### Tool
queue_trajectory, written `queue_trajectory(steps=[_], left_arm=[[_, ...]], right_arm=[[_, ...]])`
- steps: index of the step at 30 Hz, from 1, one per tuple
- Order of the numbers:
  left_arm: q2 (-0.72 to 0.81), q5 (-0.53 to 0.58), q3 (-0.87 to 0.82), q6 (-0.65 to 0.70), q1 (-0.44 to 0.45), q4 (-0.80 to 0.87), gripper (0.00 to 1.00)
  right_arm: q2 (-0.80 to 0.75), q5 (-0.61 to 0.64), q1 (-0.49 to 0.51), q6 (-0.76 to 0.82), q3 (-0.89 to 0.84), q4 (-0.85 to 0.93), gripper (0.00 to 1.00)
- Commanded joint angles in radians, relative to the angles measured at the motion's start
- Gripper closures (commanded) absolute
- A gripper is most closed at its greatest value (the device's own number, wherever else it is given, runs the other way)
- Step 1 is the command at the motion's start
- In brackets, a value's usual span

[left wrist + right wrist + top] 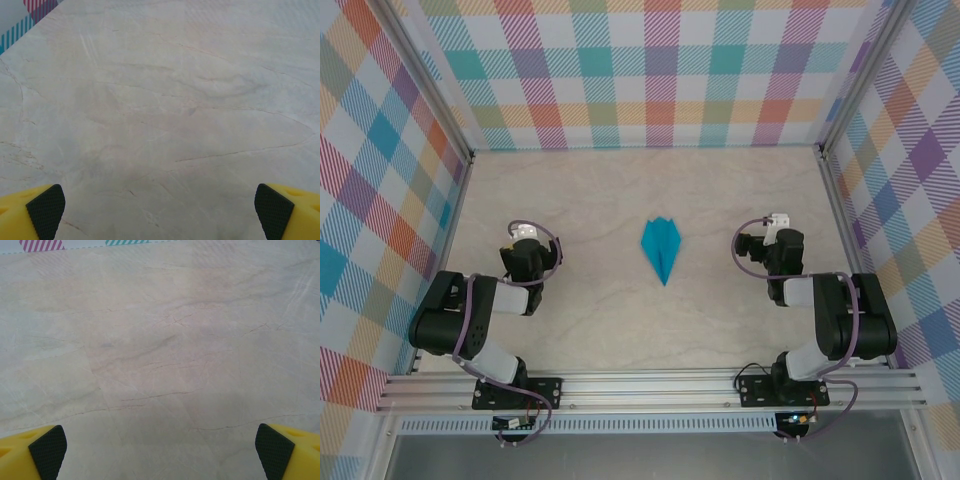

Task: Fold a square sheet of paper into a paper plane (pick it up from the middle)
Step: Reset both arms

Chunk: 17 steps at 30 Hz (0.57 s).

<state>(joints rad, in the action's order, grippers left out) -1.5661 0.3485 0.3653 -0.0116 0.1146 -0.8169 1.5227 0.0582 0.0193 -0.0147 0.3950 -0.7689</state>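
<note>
Both pincers, the left gripper (pixel 524 232) and the right gripper (pixel 779 221), stand spread wide and empty above the pale marbled tabletop (pixel 590 190), while the small teal-blue folded paper plane (pixel 660 248) lies between them, well apart from each, so folding looks finished.

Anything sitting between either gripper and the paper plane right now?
Nothing visible. The paper plane lies mid-table, between the left gripper and the right gripper, with just bare table on either side of it. Both grippers are open.
</note>
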Motion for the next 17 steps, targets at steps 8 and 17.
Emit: queue_trajectory(steps=[8, 17], left_arm=[[0.003, -0.057, 0.026, -0.006, -0.018, -0.046, 0.00], [0.003, -0.057, 0.026, -0.008, -0.018, -0.045, 0.00]], right_arm=[[0.002, -0.026, -0.004, -0.003, 0.019, -0.036, 0.00], [0.002, -0.026, -0.004, -0.003, 0.020, -0.033, 0.00]])
